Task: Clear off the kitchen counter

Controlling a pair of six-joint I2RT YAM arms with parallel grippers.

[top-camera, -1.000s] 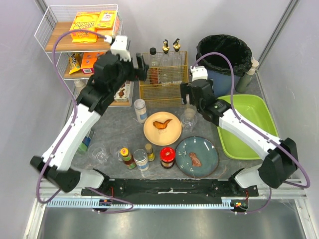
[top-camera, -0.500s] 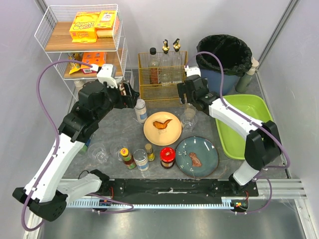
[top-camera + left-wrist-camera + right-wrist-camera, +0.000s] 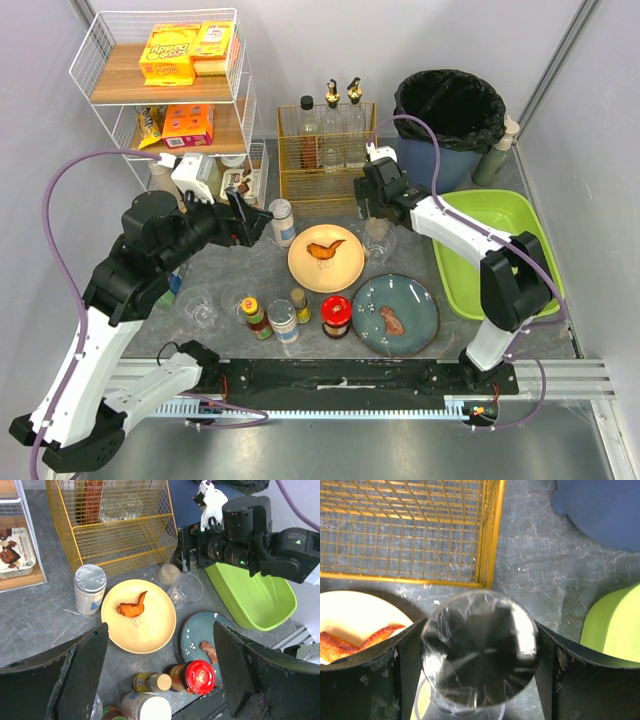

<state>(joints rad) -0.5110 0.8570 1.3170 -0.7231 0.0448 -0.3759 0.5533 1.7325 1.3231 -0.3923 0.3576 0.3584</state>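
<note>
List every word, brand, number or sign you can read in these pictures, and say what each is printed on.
Yellow box, top of the wire rack: big red lettering, too blurred to read.
Orange box, shelf below: print too small to read.
Small bottle with a yellow cap: label too small to read.
Nothing in any view reads clearly.

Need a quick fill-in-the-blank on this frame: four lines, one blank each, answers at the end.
1. A metal-lidded ___ sits between the fingers of the right gripper.
2. The left gripper hangs over the counter with its jaws ___.
3. The jar beside the teal plate has a ___ lid.
4. The tray on the right is ___.
Missing words: jar; open; red; green.
</note>
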